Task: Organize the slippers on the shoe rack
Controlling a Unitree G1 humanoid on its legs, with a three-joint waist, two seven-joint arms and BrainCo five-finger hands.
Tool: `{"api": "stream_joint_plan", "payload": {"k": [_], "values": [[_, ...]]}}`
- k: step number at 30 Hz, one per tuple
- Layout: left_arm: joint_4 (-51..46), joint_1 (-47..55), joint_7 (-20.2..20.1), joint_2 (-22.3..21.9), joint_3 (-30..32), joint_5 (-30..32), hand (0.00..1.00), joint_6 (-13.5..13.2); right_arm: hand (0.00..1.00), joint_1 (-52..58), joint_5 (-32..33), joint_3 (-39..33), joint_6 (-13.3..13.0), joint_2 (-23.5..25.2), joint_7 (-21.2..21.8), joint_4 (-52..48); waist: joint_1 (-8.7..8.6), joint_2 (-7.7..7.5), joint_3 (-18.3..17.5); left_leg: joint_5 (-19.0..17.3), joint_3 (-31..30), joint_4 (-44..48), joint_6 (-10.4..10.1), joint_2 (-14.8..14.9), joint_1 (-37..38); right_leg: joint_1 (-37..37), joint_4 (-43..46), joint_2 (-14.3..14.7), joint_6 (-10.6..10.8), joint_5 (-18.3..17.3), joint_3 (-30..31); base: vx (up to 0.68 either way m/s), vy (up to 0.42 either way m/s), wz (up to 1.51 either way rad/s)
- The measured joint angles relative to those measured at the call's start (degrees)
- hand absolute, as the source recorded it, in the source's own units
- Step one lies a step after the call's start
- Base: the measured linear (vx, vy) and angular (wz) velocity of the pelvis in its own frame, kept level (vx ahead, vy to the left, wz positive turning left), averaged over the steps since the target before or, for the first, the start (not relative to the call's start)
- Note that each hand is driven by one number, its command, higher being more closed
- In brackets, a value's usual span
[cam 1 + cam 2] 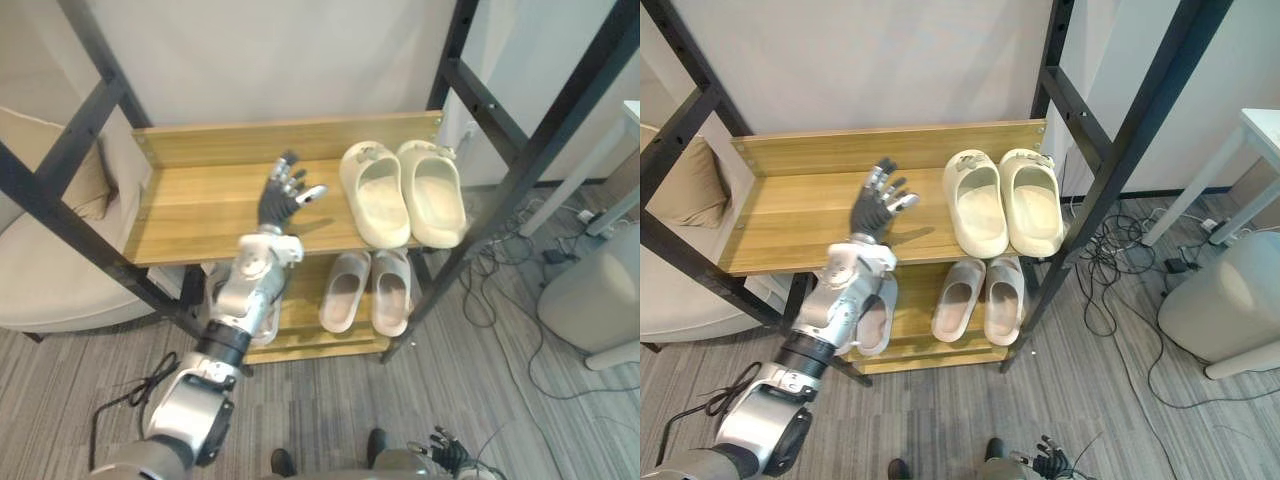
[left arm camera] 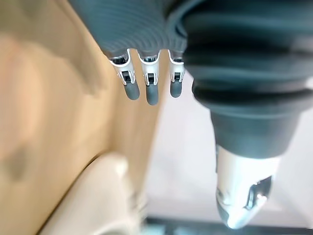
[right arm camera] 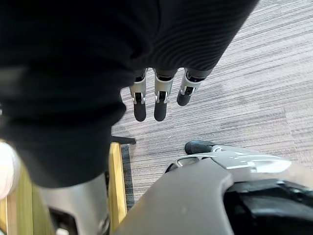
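Note:
A pair of cream slippers (image 1: 402,192) lies side by side on the right half of the rack's upper wooden shelf (image 1: 190,205). On the lower shelf (image 1: 915,345) lies a pale pink pair (image 1: 366,290), and one more pale slipper (image 1: 876,322) lies partly hidden behind my left arm. My left hand (image 1: 285,196) is raised over the middle of the upper shelf, just left of the cream pair, fingers (image 2: 145,84) spread, open and holding nothing. My right hand (image 1: 446,452) hangs low by my side over the floor, its fingers (image 3: 156,100) relaxed and holding nothing.
Black slanted frame bars (image 1: 520,160) flank the rack on both sides. A beige sofa with a cushion (image 1: 50,265) stands at the left. A white bin (image 1: 595,290), loose cables (image 1: 500,285) and a white table leg (image 1: 585,175) are at the right.

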Motion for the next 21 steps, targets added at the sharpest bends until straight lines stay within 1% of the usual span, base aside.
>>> {"api": "stream_joint_plan", "payload": {"k": [1, 3, 5, 7, 8, 9, 11, 15, 17, 21], "values": [[-2.64, 1.61, -0.03, 0.64, 0.34, -0.26, 0.0, -0.25, 0.0, 0.02, 0.0, 0.04, 0.0, -0.07, 0.09, 0.01, 0.61, 0.0, 0.0, 0.0, -0.11, 0.0, 0.0, -0.03, -0.01, 0.07, 0.0, -0.02, 0.01, -0.05, -0.13, 0.0, 0.001, 0.04], [-6.73, 4.52, -0.21, 0.6, 0.3, -1.42, 0.0, -0.34, 0.0, 0.07, -0.04, 0.14, 0.0, -0.16, 0.2, 0.03, 1.32, 0.01, 0.0, 0.01, -0.79, 0.01, 0.02, -0.16, 0.04, 0.53, 0.0, -0.1, 0.02, -0.22, -0.6, 0.0, -0.001, 0.16], [-11.61, 8.15, -0.91, 0.67, -1.12, -3.53, 0.0, -0.43, 0.0, 0.16, -0.08, 0.53, 0.0, -0.39, 0.38, 0.08, 1.69, 0.01, -0.01, 0.03, -1.73, 0.01, 0.03, -0.28, 0.14, 1.1, 0.0, -0.16, 0.03, -0.46, -1.28, 0.0, -0.001, 0.23], [-16.53, 11.29, -2.55, 0.66, -3.46, -5.13, 0.0, -0.95, 0.0, 0.22, -0.1, 0.61, 0.01, -0.45, 0.65, 0.19, 2.44, 0.02, -0.01, 0.05, -2.05, 0.0, 0.06, -0.3, 0.1, 1.26, 0.01, -0.19, -0.03, -0.57, -1.79, -0.01, 0.0, 0.11], [-17.24, 11.78, -2.94, 0.65, -3.97, -5.4, 0.0, -1.03, 0.0, 0.22, -0.13, 0.62, 0.01, -0.46, 0.67, 0.21, 2.5, 0.02, -0.01, 0.06, -2.18, 0.0, 0.07, -0.3, 0.11, 1.33, 0.01, -0.19, -0.02, -0.61, -1.94, -0.01, -0.004, 0.13], [-19.41, 13.31, -4.5, 0.63, -5.37, -6.51, 0.0, -1.12, 0.0, 0.21, -0.32, 0.7, 0.01, -0.46, 0.77, 0.21, 2.66, 0.04, -0.04, 0.08, -2.66, 0.0, 0.1, -0.32, 0.16, 1.62, 0.01, -0.19, 0.03, -0.76, -2.34, 0.0, -0.008, 0.15], [-23.96, 18.16, -6.88, 0.47, -7.39, -6.58, 0.0, -1.26, 0.0, 0.15, -0.36, 1.5, 0.01, -0.6, 1.1, 0.21, 2.88, 0.33, -0.22, 0.09, -3.05, -0.01, 0.1, -0.3, 0.17, 1.83, 0.01, -0.13, -0.09, -0.95, -2.67, 0.0, -0.007, 0.1], [-25.48, 25.83, -10.13, 0.42, -8.75, -6.53, 0.0, -1.04, 0.0, 0.15, -0.48, 2.48, 0.01, -1.13, 1.39, 0.55, 3.95, 0.49, -0.34, 0.1, -3.19, -0.01, 0.09, -0.16, 0.17, 1.9, 0.02, 0.02, -0.14, -1.07, -2.82, 0.0, 0.0, 0.0], [-25.47, 31.32, -11.79, 0.44, -8.55, -6.57, 0.0, -0.82, 0.0, 0.34, -0.53, 2.6, 0.01, -1.26, 1.59, 0.9, 4.91, 0.4, -0.4, 0.1, -3.3, 0.0, 0.09, -0.18, 0.15, 1.95, 0.02, 0.01, -0.12, -1.1, -2.95, 0.0, 0.001, 0.02], [-24.99, 40.03, -14.53, 0.46, -7.69, -6.92, 0.0, -0.14, 0.0, 0.54, -0.59, 2.85, 0.0, -1.17, 1.67, 1.16, 5.36, -0.13, -0.89, 0.12, -4.55, -0.01, 0.14, -0.3, 0.16, 1.93, 1.05, -0.22, 0.06, -1.96, -3.88, -0.01, 0.002, 0.15]]}}
